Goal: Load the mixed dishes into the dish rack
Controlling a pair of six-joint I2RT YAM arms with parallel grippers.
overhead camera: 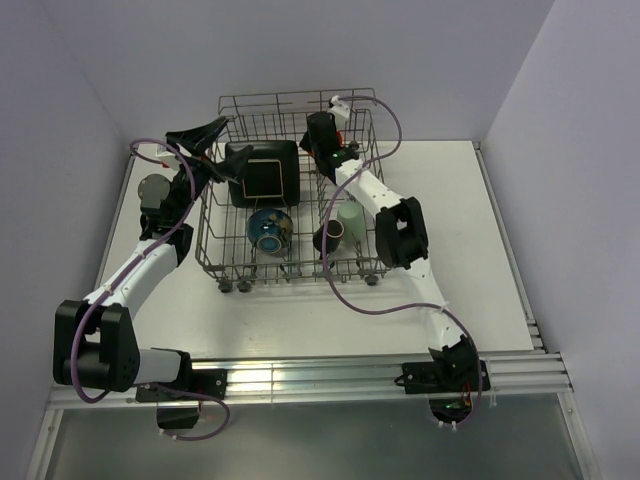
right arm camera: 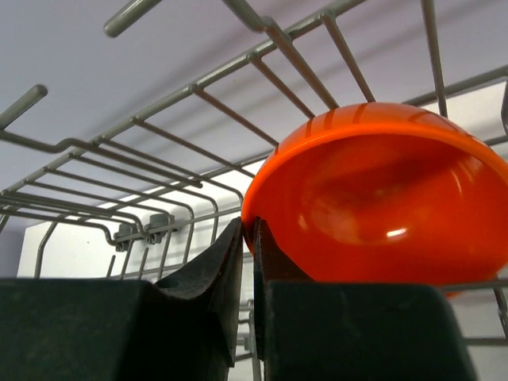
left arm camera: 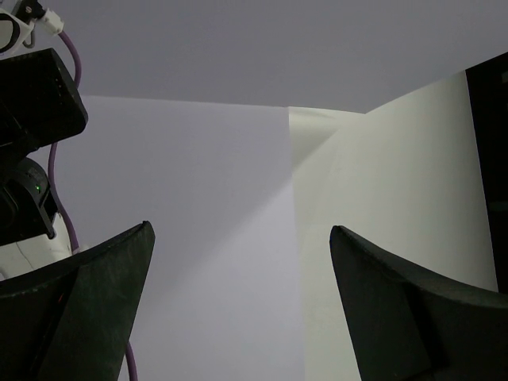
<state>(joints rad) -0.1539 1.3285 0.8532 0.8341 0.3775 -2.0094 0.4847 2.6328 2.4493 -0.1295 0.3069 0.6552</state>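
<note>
Your dish rack holds: square plate back left, round bowl before it; mug front right, cup beside it; small bowl back right. Left arm over table, left of rack.

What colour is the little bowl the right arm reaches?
The bowl is glossy orange; right wrist view.

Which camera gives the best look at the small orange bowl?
The right wrist view: the orange bowl fills the frame, its rim pinched between the jaws. The top view shows only an orange sliver beside the right arm; the left wrist view shows none of it.
</note>
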